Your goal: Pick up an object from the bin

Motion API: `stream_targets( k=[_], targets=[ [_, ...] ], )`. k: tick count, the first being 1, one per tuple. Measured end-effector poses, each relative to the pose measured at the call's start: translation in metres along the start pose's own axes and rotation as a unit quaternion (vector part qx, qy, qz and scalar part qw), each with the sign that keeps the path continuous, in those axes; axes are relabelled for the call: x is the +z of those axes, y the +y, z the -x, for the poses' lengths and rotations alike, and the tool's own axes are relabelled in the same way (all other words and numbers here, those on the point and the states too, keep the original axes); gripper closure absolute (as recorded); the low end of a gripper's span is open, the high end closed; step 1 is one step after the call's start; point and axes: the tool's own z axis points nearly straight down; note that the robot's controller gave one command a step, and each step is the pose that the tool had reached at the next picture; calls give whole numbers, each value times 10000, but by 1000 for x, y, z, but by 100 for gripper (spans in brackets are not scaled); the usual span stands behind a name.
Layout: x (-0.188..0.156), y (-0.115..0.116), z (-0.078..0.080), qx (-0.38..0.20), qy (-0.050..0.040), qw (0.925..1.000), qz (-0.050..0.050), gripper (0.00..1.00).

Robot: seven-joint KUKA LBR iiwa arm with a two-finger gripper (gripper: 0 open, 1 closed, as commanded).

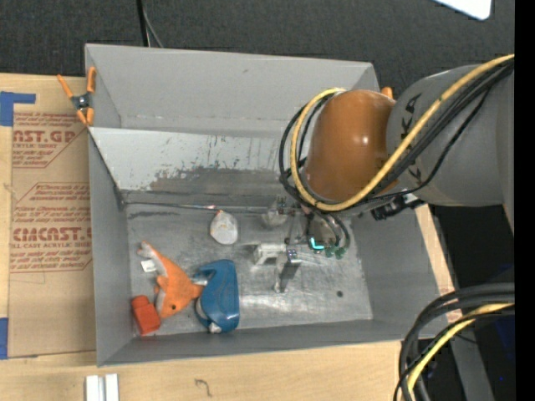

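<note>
Camera view: the fingers (281, 271) hang low over bare floor of the bin (209, 82); I cannot tell whether they are spread or pressed together. Nearest, up-left of them, lies a pale lump (223, 226). Farther left and lower lie a blue toy (219, 295), an orange toy (177, 286) just beside it, and a red block (145, 314).
</note>
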Motion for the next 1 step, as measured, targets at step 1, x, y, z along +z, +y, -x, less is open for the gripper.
stream_targets(
  k=[1],
  targets=[
    [-2,0,1,1,-17,10000,1,0]
  ],
)
